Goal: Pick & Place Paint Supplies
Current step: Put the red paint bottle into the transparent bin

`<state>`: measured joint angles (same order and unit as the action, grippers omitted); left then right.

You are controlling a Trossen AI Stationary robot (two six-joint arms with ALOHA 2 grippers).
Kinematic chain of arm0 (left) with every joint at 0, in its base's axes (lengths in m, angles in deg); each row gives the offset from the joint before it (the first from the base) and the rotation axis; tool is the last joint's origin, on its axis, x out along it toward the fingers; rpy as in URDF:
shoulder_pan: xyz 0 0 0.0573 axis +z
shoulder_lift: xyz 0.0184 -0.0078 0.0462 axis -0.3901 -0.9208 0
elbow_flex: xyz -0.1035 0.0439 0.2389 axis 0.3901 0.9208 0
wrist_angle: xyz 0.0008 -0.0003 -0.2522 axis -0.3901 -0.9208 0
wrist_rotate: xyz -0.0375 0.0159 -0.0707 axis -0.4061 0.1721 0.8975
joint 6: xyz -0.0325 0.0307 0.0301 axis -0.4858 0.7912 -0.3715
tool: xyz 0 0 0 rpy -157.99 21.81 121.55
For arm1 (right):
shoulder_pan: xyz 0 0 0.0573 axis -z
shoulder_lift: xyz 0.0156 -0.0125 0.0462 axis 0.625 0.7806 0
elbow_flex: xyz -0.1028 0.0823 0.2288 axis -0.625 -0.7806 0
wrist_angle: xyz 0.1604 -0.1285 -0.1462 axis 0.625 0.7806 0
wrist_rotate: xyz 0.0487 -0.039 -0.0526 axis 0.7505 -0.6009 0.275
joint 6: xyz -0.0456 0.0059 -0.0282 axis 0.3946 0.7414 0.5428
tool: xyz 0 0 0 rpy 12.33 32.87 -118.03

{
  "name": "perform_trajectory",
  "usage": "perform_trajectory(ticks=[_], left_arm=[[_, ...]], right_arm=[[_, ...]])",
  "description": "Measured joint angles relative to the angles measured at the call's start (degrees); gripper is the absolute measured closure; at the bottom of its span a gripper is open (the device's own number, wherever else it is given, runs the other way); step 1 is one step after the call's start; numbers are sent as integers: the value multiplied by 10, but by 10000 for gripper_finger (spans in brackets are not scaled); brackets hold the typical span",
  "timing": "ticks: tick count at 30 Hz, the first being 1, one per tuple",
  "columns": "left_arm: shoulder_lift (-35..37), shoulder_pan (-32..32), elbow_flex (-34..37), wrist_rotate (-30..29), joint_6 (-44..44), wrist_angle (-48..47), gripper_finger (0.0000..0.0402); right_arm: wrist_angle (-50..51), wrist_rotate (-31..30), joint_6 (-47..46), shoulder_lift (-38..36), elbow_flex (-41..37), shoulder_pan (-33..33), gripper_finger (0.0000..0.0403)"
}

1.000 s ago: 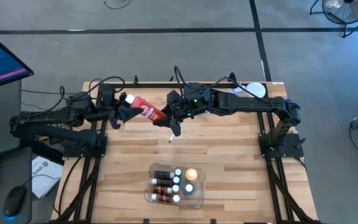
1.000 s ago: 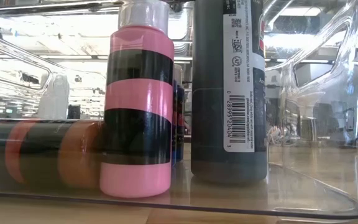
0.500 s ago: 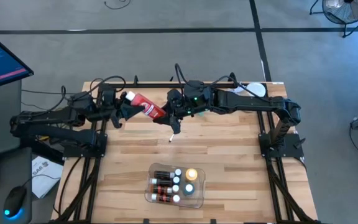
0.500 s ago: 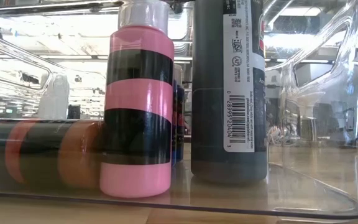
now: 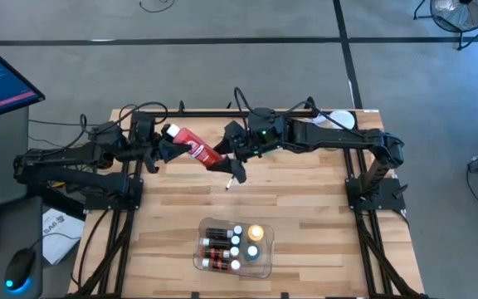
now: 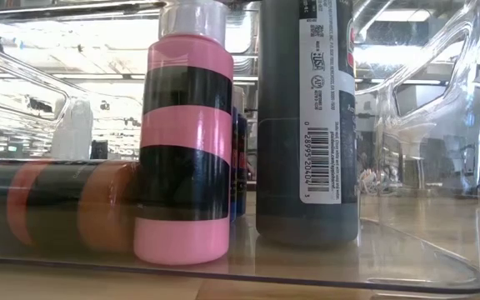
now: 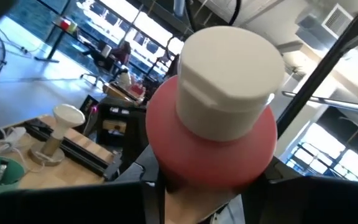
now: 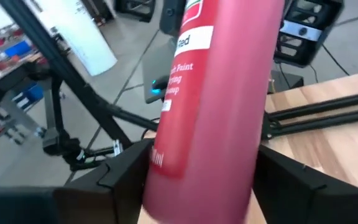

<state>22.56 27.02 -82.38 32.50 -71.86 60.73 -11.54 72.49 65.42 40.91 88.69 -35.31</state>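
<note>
Two grippers share one red paint tube (image 5: 194,146) above the counter's (image 5: 305,208) far edge: left gripper (image 5: 161,148) jaws pinching its white-capped end, right gripper (image 5: 233,156) jaws spread around the base (a handover, apparently). Several bottles (image 5: 224,246) already fill the clear tray (image 5: 265,264); this tube remains unplaced.
</note>
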Motion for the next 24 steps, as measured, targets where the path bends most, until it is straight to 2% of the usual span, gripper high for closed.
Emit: perform_trajectory(ticks=[8,13,15,18,24], left_arm=[[-2,-29,0,10,-2,-34,319],[-10,-93,0,-32,1,-62,319],[-19,-135,0,-70,9,-59,319],[-43,-213,-12,-159,28,-68,320],[-155,-364,-85,-358,51,-91,321]], right_arm=[[86,2,39,-70,0,9,155],[115,-4,60,-128,0,5,155],[125,-4,60,-151,0,-1,154],[148,-14,60,-178,0,-12,154],[215,-81,59,-216,0,-46,154]])
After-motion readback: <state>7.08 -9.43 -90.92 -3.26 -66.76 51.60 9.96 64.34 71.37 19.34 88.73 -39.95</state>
